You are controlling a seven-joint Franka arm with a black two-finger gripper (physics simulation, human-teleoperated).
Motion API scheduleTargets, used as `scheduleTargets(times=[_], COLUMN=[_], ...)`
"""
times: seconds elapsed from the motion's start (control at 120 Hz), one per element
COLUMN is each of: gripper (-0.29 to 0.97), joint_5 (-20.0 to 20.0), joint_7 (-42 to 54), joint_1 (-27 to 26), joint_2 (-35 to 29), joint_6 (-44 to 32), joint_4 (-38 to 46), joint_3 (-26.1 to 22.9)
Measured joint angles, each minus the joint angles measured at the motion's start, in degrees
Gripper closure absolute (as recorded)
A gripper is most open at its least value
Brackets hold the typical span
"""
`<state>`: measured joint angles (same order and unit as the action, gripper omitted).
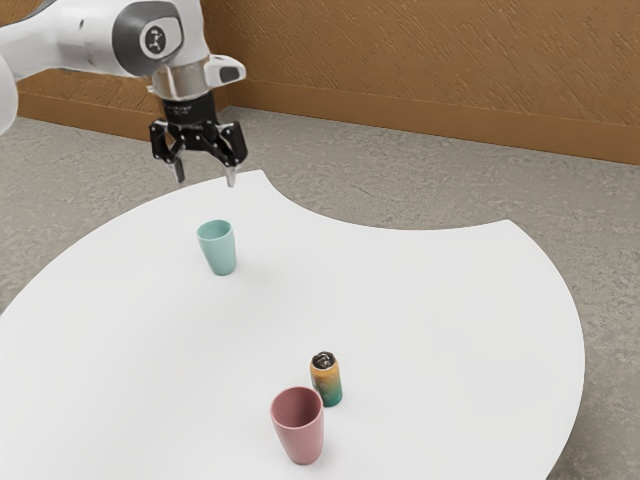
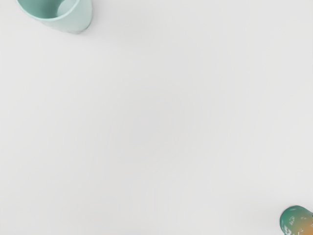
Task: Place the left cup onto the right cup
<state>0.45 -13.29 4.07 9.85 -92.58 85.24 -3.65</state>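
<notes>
**Teal cup untouched, gripper open above it**

Teal cup [image 1: 217, 247] stands upright on the white desk [image 1: 420, 300], mouth up, toward the exterior view's left. I take it for the left cup of the task. The pink cup [image 1: 297, 425] stands upright near the desk's front edge, well apart from the teal one, and I take it for the target. Just beside the pink cup is a small green-and-orange can [image 1: 326, 378]. The two are close, but I cannot tell whether they touch.

The gripper [image 1: 205, 180] hangs in the air above the teal cup and a little behind it, fingers spread wide and holding nothing. From the wrist camera the teal cup [image 2: 56, 12] sits off to one side rather than under the hand, with the can [image 2: 296, 223] at the opposite corner.

The cup looks like light, stiff plastic with smooth, tapering walls (wider at the rim than at the base). That taper may let it slip downward in a side pinch, so a hold across the rim, or one finger inside and one outside the wall, seems safest. Being light, it could tip if a finger nudges it before closing. The can beside the pink cup leaves little room for error at the drop.
</notes>
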Motion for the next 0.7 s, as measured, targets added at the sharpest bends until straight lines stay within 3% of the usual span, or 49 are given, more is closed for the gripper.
scheduleTargets(times=[0.133,0.358,0.7], gripper=[0.00,0.00,0.00], joint_5=[-0.1,-0.1,0.5], joint_7=[0.1,1.7,11.3], joint_1=[0.4,5.4,8.0], joint_2=[-0.1,18.0,31.8], joint_6=[3.5,5.7,4.0], joint_4=[-0.3,-18.0,-30.1], joint_3=[-0.1,-0.3,-1.0])
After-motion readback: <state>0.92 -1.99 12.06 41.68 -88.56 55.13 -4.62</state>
